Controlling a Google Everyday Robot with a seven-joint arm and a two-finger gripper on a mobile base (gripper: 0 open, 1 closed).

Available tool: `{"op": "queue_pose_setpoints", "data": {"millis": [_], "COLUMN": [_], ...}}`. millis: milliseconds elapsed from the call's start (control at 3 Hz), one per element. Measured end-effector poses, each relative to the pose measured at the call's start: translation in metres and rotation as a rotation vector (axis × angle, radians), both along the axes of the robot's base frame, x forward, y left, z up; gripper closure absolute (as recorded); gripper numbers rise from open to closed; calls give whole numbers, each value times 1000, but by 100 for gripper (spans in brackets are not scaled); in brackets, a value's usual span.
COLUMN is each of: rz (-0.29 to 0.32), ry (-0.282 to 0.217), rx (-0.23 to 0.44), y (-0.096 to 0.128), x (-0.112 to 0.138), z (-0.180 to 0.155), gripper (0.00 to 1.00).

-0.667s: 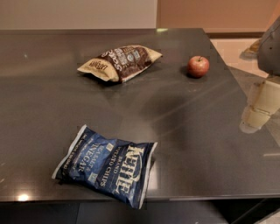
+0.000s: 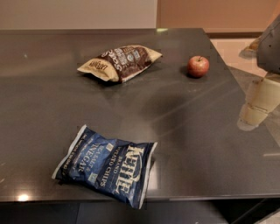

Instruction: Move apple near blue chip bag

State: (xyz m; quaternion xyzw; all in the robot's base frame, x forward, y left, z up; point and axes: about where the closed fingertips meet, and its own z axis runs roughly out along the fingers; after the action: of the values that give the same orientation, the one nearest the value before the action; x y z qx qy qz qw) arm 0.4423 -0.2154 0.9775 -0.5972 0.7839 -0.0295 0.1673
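Note:
A small red apple (image 2: 198,66) with a short stem sits on the dark table (image 2: 188,131), toward the far right. The dark blue chip bag (image 2: 106,165) with white "Kettle" lettering lies flat near the front edge, left of centre, well away from the apple. My gripper (image 2: 254,107) hangs at the right edge of the view, over the table's right side. It is lower in the picture than the apple and to its right, apart from it and holding nothing I can see.
A brown and tan chip bag (image 2: 120,62) lies at the back centre, left of the apple. The table's right edge runs close to the right of the apple, with pale floor (image 2: 232,48) beyond it. A wall (image 2: 87,13) stands behind the table.

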Motion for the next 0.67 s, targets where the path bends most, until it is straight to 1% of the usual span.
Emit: {"op": "queue_pose_setpoints", "data": {"millis": [333, 667], "rz": [-9, 0], "ry": [-9, -5], "rx": [38, 80], "y": [3, 7], "x": [26, 69], "z": [2, -1], "gripper": [0, 0]}}
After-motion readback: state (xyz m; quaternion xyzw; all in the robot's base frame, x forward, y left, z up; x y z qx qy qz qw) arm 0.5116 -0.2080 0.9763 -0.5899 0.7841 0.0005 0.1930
